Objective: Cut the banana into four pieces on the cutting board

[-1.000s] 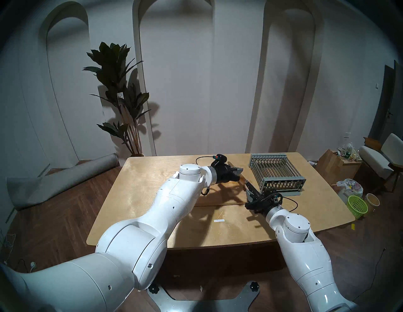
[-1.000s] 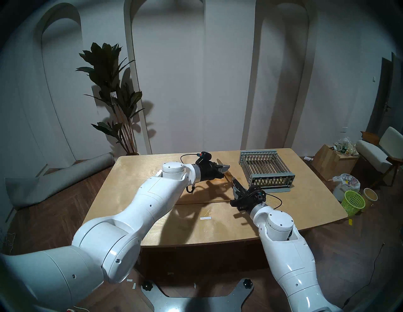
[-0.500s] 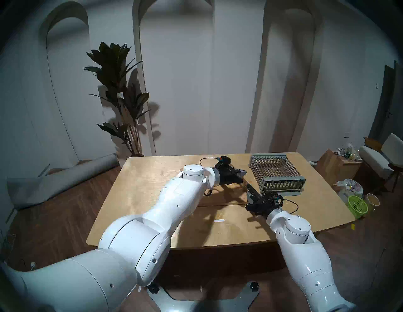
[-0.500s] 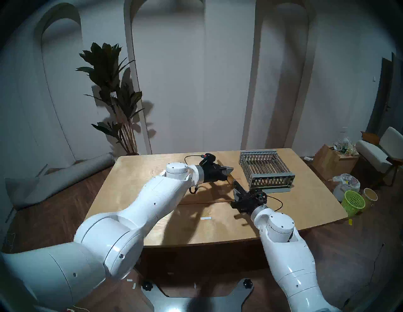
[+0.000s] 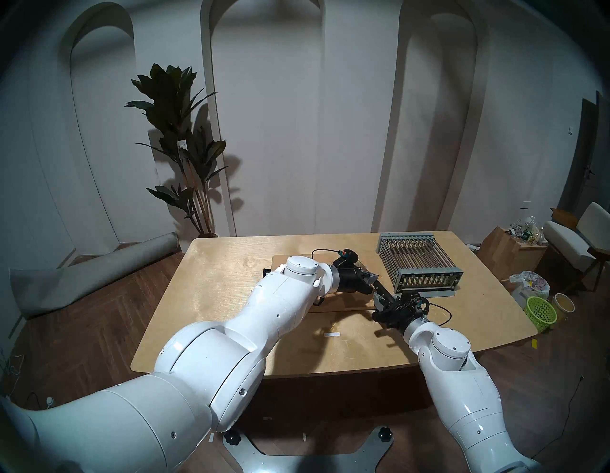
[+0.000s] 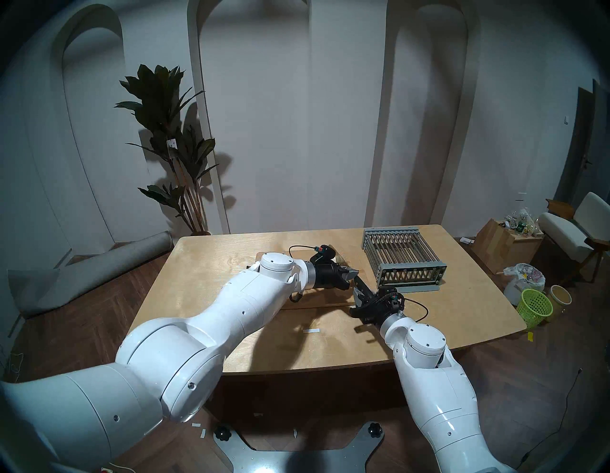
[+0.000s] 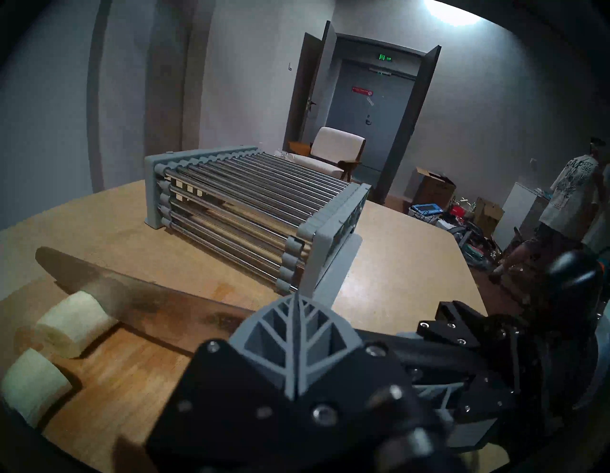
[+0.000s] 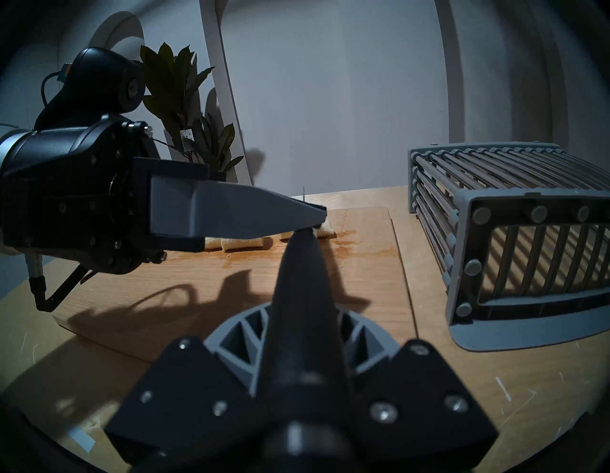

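Two banana chunks (image 7: 74, 322) visible beside knife (image 7: 138, 300).

dim bluish room, ceiling lamp (image 7: 452, 10) glare overhead, hard arm shadows on table (image 5: 231, 297), dark fisheye rims, blurred foreground

surface: wooden table (image 5: 231, 297) | on it: cutting board (image 8: 231, 290), grey roller rack (image 5: 419, 264), white strip (image 5: 331, 335)
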You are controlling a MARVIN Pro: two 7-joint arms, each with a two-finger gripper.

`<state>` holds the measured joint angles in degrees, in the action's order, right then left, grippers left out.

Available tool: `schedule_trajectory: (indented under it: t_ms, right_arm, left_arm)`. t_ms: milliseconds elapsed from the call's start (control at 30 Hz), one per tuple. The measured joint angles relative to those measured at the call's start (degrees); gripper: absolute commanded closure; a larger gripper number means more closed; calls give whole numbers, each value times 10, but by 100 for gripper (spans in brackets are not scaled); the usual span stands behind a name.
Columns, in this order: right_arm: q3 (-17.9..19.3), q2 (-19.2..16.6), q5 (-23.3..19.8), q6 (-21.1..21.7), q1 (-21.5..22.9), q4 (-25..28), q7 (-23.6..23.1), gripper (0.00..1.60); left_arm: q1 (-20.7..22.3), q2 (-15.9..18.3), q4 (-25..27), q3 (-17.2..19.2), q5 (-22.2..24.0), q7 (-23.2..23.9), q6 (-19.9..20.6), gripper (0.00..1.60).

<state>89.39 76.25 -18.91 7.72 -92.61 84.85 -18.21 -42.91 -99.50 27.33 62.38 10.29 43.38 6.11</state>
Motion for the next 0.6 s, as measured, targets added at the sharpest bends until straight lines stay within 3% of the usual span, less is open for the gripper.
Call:
schedule_trajectory:
  t_ms: [600]
  right_arm:
    - [1,3,1,0,2,-2,2,160]
  left_arm:
    - [17,-14,-34,-4,-11,-18,-23,160]
